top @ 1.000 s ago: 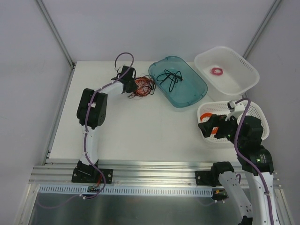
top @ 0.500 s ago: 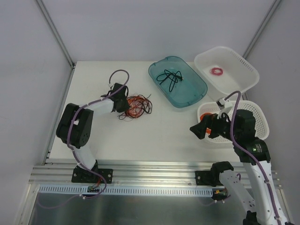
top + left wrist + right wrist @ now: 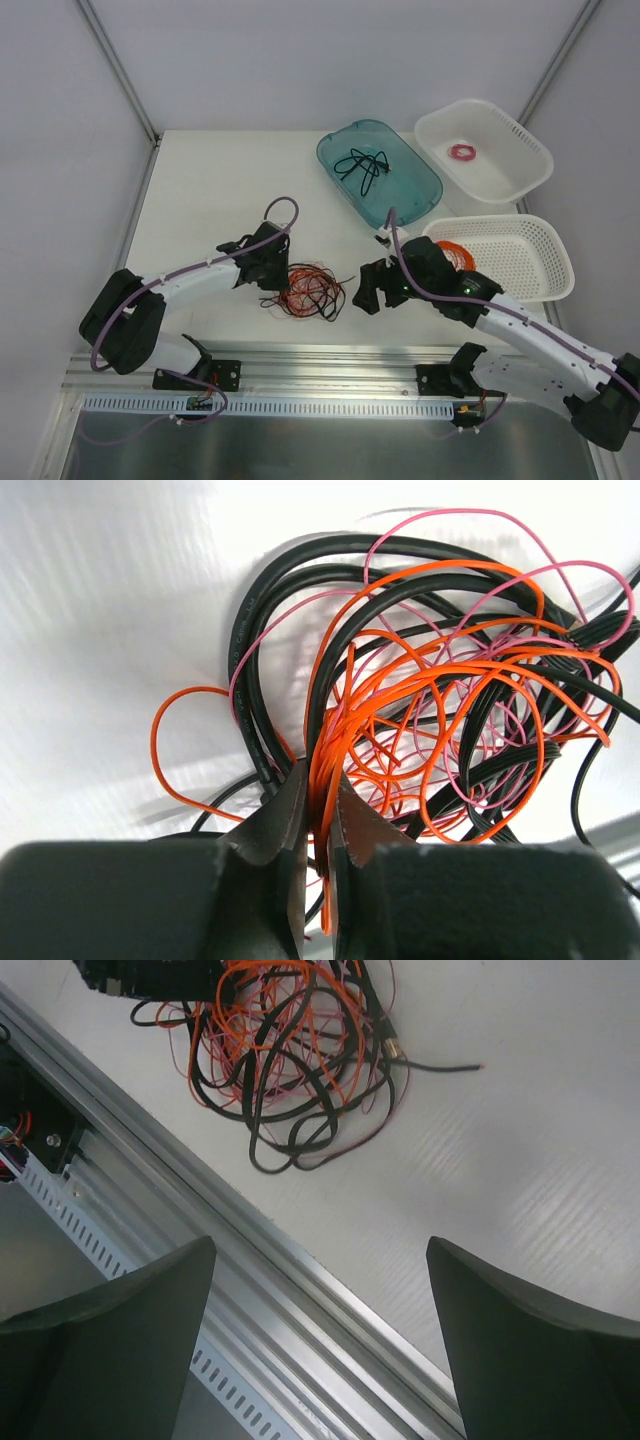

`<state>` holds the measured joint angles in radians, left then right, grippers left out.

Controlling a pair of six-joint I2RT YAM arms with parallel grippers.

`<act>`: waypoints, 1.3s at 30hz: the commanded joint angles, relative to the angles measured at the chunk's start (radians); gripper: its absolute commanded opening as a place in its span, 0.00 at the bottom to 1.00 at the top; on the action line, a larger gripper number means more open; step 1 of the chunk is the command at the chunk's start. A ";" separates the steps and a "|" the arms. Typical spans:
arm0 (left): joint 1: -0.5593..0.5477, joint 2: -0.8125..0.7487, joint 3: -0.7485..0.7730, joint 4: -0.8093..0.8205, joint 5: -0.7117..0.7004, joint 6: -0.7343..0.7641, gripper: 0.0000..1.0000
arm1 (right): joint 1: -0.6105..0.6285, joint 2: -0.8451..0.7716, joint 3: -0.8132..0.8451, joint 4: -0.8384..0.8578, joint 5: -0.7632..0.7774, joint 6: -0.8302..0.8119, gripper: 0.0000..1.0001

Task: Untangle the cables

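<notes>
Dragging the cables down the table: a second ago bunched at 12 o'clock beside the teal tray, now heaped at 6 o'clock, close to the aluminium rail along the near edge. Pinching a bundle of orange strands at the heap's 9 o'clock side with the left gripper, jaws pressed nearly together on them. Bringing the right gripper out of the near white basket, leaving the orange coil inside, and holding it at 3 o'clock of the heap, fingers spread wide, touching nothing. Showing orange, pink and black loops crossing one another, one black end trailing loose on bare tabletop. Keeping only a narrow margin toward the rail at 6 o'clock; offering wide bare surface at 12 and 9 o'clock.
</notes>
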<state>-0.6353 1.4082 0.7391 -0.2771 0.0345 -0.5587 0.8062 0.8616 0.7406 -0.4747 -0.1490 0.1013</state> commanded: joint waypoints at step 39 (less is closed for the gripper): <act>-0.061 -0.011 -0.067 -0.014 -0.081 -0.107 0.32 | 0.217 -0.007 0.482 -0.240 0.535 -0.041 0.01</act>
<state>-0.7006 1.3712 0.6735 -0.2375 0.0074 -0.6670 1.0264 0.8970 1.1175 -0.5926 0.2867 0.1478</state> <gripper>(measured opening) 0.326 0.033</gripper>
